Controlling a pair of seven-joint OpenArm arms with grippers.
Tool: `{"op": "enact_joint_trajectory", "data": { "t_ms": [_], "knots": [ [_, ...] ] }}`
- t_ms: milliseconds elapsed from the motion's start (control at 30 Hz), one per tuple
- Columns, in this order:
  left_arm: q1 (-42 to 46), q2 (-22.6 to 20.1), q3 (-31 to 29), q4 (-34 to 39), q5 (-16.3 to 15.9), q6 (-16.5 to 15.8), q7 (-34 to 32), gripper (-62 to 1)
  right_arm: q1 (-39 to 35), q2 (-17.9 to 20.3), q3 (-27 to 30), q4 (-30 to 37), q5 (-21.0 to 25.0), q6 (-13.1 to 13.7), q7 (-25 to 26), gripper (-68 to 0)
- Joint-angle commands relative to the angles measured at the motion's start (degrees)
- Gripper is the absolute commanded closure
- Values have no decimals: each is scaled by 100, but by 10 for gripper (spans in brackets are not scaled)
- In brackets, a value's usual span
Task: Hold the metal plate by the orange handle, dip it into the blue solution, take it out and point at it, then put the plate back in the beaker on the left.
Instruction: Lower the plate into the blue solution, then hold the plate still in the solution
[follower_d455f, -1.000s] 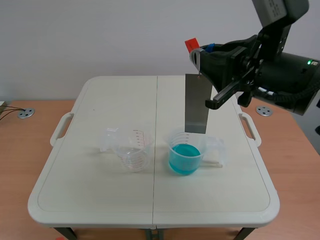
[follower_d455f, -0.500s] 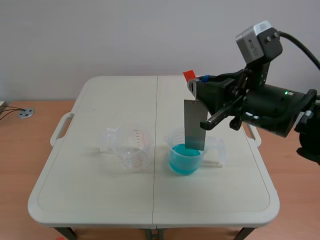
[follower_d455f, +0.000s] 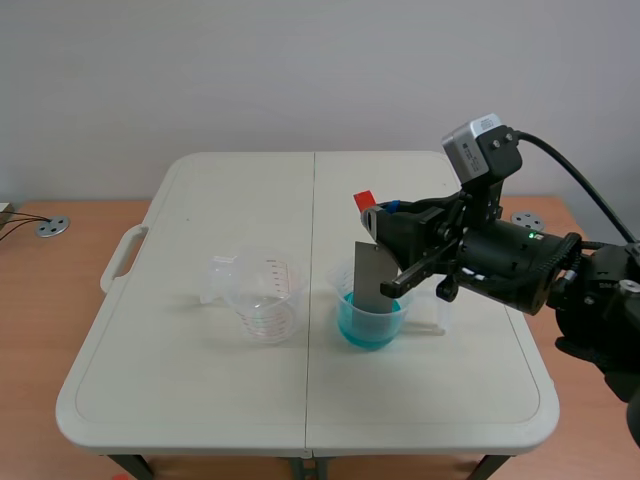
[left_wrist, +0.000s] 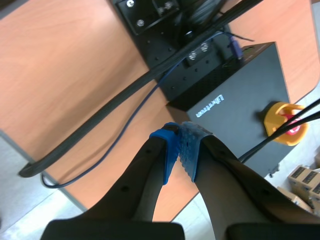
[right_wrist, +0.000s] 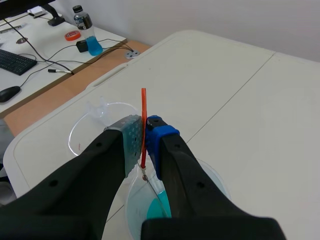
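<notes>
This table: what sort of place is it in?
Probably a robotics lab: the right tool holds a metal plate in a beaker of blue solution; cables lie by a black box.

Bright, even indoor light; soft shadows, sharp focus, no glare.

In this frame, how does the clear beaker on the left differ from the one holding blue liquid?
The clear plastic beaker on the left shows no coloured liquid; the clear plastic beaker on the right holds blue solution. A grey metal plate stands dipped in the right beaker; nothing stands in the left one. The left beaker's handle sticks out leftward, the right beaker's rightward. Both stand upright on the white folding table.
</notes>
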Motion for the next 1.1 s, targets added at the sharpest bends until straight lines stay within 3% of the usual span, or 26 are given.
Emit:
{"op": "enact_joint_trajectory", "data": {
  "t_ms": [0, 1067],
  "knots": [
    [-2, 28, 11, 26, -33, -48, -59, -17, 81, 0, 33, -2, -68, 7, 70, -13],
    [-2, 44, 37, 26, -35, -57, -57, -17, 83, 4, 35, -39, -164, 7, 166, -13]
  ]
}}
